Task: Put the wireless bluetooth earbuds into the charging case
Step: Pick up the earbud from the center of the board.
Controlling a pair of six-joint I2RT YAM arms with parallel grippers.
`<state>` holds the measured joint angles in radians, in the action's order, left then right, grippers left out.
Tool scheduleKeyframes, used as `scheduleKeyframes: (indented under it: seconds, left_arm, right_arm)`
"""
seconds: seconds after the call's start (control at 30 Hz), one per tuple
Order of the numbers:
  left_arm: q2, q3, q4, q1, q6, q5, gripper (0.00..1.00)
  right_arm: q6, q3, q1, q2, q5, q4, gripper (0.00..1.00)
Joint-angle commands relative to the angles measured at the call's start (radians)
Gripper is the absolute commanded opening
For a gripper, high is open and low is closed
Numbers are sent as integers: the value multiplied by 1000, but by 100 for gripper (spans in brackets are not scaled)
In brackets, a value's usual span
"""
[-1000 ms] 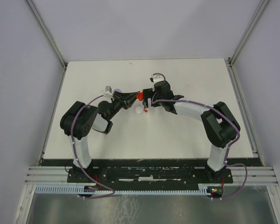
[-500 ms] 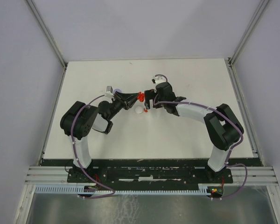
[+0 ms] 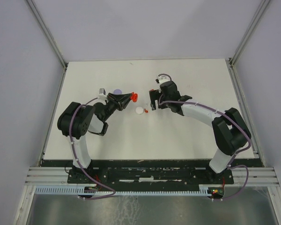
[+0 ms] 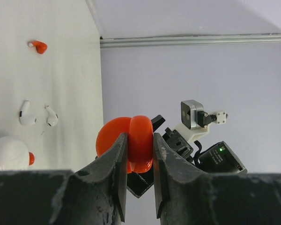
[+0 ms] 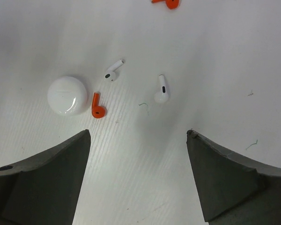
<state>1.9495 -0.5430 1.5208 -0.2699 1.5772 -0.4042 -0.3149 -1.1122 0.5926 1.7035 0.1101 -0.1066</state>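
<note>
Fingers of the left gripper (image 3: 129, 98), top view: clamped on the red charging case (image 3: 134, 97); right gripper (image 3: 152, 101) nearer the white case (image 3: 140, 110). Left wrist: red case pinched between both pads (image 4: 116, 159). Right wrist: fingers (image 5: 47, 173) wide apart, empty; red earbud (image 5: 98, 106) ahead of the tips, off-centre toward the white case, stem crosswise to the closing line. No legible writing.

I see the red charging case (image 4: 113, 140) pinched edge-on in the left gripper (image 4: 139, 138), off the counter, lid apparently ajar. White round case (image 5: 66, 95) lies mid-counter, closed, red earbud (image 5: 98, 107) just beside it. First white earbud (image 5: 113, 71) and second white earbud (image 5: 162, 90) lie near, apart. Second red earbud (image 5: 168, 3) sits further off.
</note>
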Motion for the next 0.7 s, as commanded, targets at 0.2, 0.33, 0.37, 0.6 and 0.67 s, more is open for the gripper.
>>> scheduleKeyframes:
  seconds: [0.2,0.33,0.37,0.6,0.67]
  left_arm:
    - [-40,23,67,41,-40,-39,24]
    - [-38,23,66,44,-40,-42,24]
    - [-38,24,68,46,-40,-42,24]
    - [-33,30,71,56,-39,-45,24]
    - [-32,32,76,58,-37,-47,24]
  right_arm:
    - [57,-134,38,154,-70,-61,83]
    - [59,-136,46,184,-97,-30,83]
    - [59,-136,48,187,-100,-23,83]
    - [56,-179,47,201,2,-23,84]
    - [52,-224,44,215,35,-44,84]
